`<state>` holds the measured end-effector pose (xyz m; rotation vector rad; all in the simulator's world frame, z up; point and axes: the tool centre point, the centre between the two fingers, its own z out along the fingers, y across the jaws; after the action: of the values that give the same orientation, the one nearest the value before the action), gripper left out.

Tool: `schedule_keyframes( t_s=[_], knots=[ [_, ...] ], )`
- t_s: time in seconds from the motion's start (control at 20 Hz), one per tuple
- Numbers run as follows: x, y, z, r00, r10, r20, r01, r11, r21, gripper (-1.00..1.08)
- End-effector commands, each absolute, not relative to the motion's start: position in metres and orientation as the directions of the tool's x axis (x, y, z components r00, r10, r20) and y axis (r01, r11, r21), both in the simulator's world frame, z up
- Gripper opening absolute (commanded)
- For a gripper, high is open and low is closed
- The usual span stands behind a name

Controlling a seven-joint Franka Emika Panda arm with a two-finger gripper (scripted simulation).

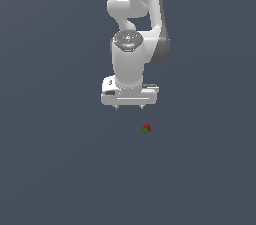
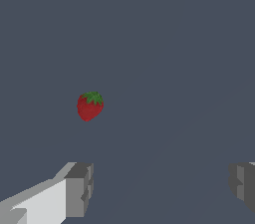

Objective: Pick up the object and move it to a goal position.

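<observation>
The object is a tiny red strawberry-like lump with a green patch, lying on the flat grey surface. In the wrist view the object shows as a red berry with green leaves, beyond the two grey fingertips and apart from them. My white gripper hangs above the surface, a little toward the exterior view's left of the object and farther back. Its fingers stand wide apart with nothing between them. The gripper is open and touches nothing.
The white arm rises behind the gripper in the exterior view. A plain dark grey surface fills the surroundings in both views.
</observation>
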<state>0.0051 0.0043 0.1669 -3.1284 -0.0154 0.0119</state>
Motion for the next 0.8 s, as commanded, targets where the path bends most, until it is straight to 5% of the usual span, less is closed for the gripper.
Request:
schedule_keyframes(
  t_s=[0.0, 0.75],
  knots=[
    [0.005, 0.004, 0.167, 1.000, 0.010, -0.008, 0.010, -1.000, -0.013, 1.00],
    [0.013, 0.033, 0.166, 0.998, 0.063, 0.009, 0.063, -0.998, -0.032, 1.00]
  ],
)
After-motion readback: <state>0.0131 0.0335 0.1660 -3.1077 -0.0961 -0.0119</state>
